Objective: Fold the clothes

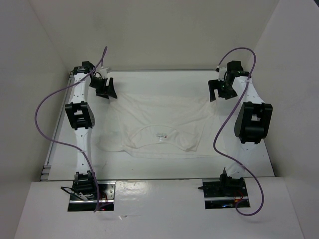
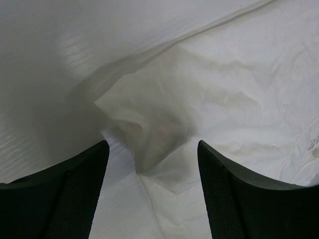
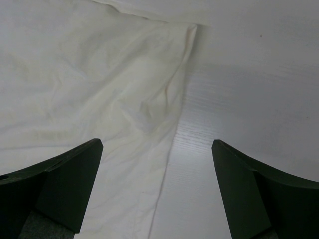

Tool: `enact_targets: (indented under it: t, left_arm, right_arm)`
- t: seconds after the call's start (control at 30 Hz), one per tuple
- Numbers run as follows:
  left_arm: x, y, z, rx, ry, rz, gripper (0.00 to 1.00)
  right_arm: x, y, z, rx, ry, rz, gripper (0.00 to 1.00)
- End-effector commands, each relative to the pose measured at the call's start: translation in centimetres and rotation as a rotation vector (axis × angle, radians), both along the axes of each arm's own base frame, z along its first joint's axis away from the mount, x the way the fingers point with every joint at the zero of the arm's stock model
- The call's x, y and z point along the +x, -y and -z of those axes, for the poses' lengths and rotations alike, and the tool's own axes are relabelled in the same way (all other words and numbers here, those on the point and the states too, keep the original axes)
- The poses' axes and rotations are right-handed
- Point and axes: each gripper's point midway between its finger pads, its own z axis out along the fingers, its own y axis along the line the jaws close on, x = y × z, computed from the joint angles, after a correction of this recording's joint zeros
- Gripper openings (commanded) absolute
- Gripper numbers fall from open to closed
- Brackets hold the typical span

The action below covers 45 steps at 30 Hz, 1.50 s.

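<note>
Top external view shows the clothes (image 1: 164,119), a single white T-shirt, lying doubled over on the white table (image 1: 149,79). Its neck label (image 1: 160,134) faces the near side and a fold lies toward the far wall. A crosswise fold is visible: the shirt lies in layers, wrinkled. As I judge it, the folding itself has started and the other folds are left to do.

The left pincer (image 1: 106,92) hangs over the far left corner of the shirt and the right pincer (image 1: 219,92) over the far right corner. Both are released and grasp nothing. In the left wrist view a slightly bunched corner of cloth sits between the spread fingers, not pinched. In the right wrist view the side edge of the cloth runs between wide-apart fingers, with bare table beside it. This looks like a setup for taking both far corners.

The table is glossy and white, close in tone to the cloth. Plain white walls (image 1: 159,35) enclose it at the back and on both sides. Purple cables (image 1: 50,107) loop along each arm.
</note>
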Motion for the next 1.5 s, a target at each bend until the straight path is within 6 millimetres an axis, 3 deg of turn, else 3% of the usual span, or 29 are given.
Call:
enact_targets:
  t: [0.0, 0.13, 0.3, 0.6, 0.77, 0.87, 1.1, 1.27, 1.3, 1.47]
  left_arm:
    - [-0.6, 0.4, 2.0, -0.033, -0.036, 0.024, 0.78]
    - [-0.8, 1.4, 3.3, -0.037, -0.058, 0.044, 0.74]
    - [-0.6, 2.7, 3.2, -0.045, -0.047, 0.067, 0.71]
    - [-0.6, 3.0, 3.8, -0.065, -0.055, 0.071, 0.69]
    - [-1.0, 2.8, 4.3, -0.057, -0.075, 0.068, 0.56]
    - [-1.0, 2.7, 4.2, -0.048, -0.076, 0.066, 0.36]
    - [-1.2, 2.4, 4.0, -0.023, -0.089, 0.054, 0.16]
    - [-1.3, 2.4, 3.8, -0.023, -0.089, 0.054, 0.14]
    - [-1.5, 2.2, 4.1, -0.015, -0.100, 0.052, 0.14]
    - [-1.7, 2.3, 4.1, -0.016, -0.109, 0.052, 0.14]
  right_arm:
    - [-0.6, 0.2, -0.6, -0.006, 0.001, -0.001, 0.99]
    - [-0.6, 0.2, -0.2, -0.005, -0.008, -0.001, 0.99]
    - [-0.1, 0.1, -0.4, 0.002, 0.002, -0.006, 0.99]
    - [0.3, 0.2, -0.4, 0.002, 0.002, -0.006, 0.98]
    - [0.6, 0.2, 0.4, 0.003, -0.007, -0.006, 0.98]
    - [1.6, 0.4, 0.6, 0.007, 0.024, 0.030, 0.98]
    - [4.0, -0.2, 3.1, 0.113, -0.001, 0.042, 0.96]
    - [6.1, -0.8, 3.7, 0.155, 0.013, 0.018, 0.94]
    - [6.1, -0.8, 4.6, 0.158, -0.009, 0.020, 0.92]
    - [7.2, -0.7, 5.1, 0.186, -0.003, 0.014, 0.87]
